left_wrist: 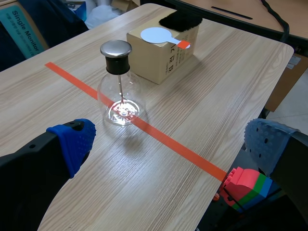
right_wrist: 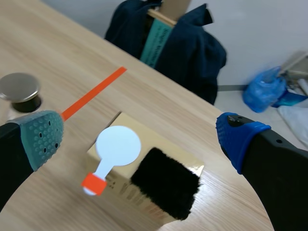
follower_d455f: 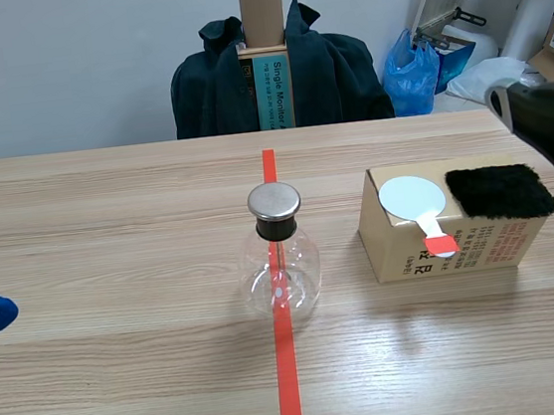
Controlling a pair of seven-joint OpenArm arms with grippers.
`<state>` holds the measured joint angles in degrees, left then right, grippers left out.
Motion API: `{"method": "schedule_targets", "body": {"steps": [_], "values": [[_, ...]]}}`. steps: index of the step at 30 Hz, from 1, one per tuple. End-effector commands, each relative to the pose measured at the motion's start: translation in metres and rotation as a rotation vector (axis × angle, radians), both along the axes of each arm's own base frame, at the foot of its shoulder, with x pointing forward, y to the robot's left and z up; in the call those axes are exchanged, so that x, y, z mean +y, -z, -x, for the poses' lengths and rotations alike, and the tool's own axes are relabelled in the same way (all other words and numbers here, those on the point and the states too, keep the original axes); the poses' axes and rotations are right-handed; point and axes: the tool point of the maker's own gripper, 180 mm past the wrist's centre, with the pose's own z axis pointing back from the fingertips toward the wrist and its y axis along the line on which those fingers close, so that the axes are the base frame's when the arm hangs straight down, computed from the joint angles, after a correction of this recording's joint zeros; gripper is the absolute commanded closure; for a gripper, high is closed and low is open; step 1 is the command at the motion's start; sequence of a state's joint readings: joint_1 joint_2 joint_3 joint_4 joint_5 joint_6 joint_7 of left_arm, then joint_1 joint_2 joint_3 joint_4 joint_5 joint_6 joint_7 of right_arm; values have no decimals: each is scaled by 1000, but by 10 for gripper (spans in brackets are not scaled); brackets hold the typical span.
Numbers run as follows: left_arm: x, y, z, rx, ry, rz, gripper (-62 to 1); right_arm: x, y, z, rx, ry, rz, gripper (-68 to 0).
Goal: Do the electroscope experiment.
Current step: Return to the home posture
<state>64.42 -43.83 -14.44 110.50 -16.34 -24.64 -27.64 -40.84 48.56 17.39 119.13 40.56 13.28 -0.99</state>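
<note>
Our left gripper (left_wrist: 171, 144) holds its blue-padded fingers (left_wrist: 72, 142) spread wide with nothing between them. Our right gripper (right_wrist: 140, 139) is spread just as far and grips nothing either.

The clear round glass flask with a black stopper and silver metal cap (left_wrist: 120, 91) stands upright on the orange-red tape line, ahead of the left gripper and apart from it. Near the flask but not touching it sits the tan cardboard box (left_wrist: 154, 60), with the right gripper hovering above.

The right wrist view shows the box top best. The white round paddle with an orange-red handle (right_wrist: 115, 149) lies on the side nearer the flask, its handle passing the box edge. The black furry pad (right_wrist: 166, 185) lies just beside it, farther from the flask.

Only the left wrist view shows the rounded corner and side edge of the light wooden table (left_wrist: 250, 72) past the flask, with a red, green and blue block (left_wrist: 245, 185) below that edge. In the scene view, a broad stretch of wood runs from the flask toward the left arm's side.
</note>
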Motion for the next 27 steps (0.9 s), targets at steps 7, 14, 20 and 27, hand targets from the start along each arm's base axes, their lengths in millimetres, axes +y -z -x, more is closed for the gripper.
{"method": "schedule_targets", "body": {"steps": [7,14,20,27], "values": [[-1,-7,-5,-30,-7,20,-623,3,-3,6,1,-18,-56,-674],[2,-8,-8,-45,-22,7,-623,-7,19,8,95,36,-3,-674],[4,-10,-10,-58,-26,5,-623,-9,24,9,120,44,13,-679],[3,-10,-10,-58,-26,6,-623,-11,28,10,142,50,25,-679]]}}
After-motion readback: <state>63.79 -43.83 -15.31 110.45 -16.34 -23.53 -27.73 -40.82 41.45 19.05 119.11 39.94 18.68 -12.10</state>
